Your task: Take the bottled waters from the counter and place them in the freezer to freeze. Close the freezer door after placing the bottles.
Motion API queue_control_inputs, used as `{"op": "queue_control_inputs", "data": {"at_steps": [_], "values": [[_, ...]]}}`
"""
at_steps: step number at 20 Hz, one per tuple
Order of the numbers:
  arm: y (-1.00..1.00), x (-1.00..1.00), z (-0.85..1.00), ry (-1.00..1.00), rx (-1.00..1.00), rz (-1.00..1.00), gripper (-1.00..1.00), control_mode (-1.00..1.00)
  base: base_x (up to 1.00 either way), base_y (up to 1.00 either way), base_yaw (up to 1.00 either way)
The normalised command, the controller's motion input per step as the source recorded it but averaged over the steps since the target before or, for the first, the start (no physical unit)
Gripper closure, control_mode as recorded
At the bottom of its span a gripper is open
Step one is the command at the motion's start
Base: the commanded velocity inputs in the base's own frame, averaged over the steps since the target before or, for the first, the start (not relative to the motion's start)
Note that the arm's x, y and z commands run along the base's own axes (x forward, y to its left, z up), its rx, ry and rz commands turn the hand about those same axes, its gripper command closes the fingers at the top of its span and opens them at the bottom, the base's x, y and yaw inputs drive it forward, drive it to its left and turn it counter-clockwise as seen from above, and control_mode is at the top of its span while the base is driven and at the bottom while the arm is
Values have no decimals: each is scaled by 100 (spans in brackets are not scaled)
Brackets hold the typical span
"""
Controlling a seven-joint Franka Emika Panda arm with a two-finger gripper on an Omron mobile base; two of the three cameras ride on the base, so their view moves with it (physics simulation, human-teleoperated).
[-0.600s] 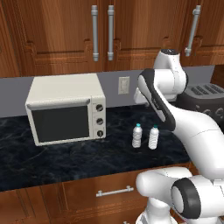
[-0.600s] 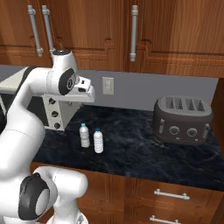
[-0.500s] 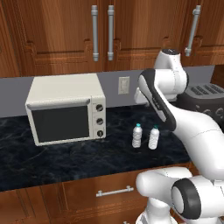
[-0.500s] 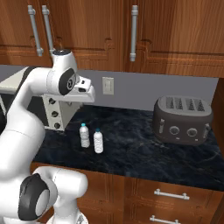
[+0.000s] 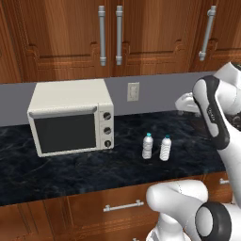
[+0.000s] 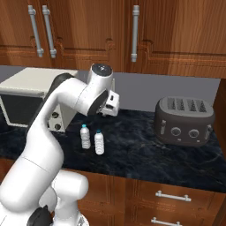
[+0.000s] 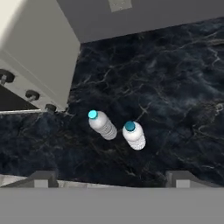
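In the left base view the arm point(image 5: 214, 117) covers most of the toaster point(image 6: 184, 120), seemingly the dark shape behind it. The microwave point(image 7: 30, 52) is cut off by the hand view's left edge. The bottles' point(image 5: 147, 146) label print is too small to read.

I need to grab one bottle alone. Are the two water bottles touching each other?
Apart. The hand view shows dark counter between the left bottle and the right bottle.
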Motion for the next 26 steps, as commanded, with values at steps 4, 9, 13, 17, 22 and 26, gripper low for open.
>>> {"op": "queue_control_inputs", "data": {"at_steps": [4,9,13,17,22,26], "values": [[-42,13,-4,-3,4,8,-100,-100,0,0,0],[-34,11,-3,-9,4,12,-100,-100,0,0,0],[-22,1,-5,-18,0,18,-100,-100,0,0,0],[1,2,-28,-6,0,24,-100,-100,0,0,0],[1,-12,-40,-8,0,25,-100,-100,0,0,0],[0,-10,-38,-12,3,25,-100,-100,0,0,0]]}}
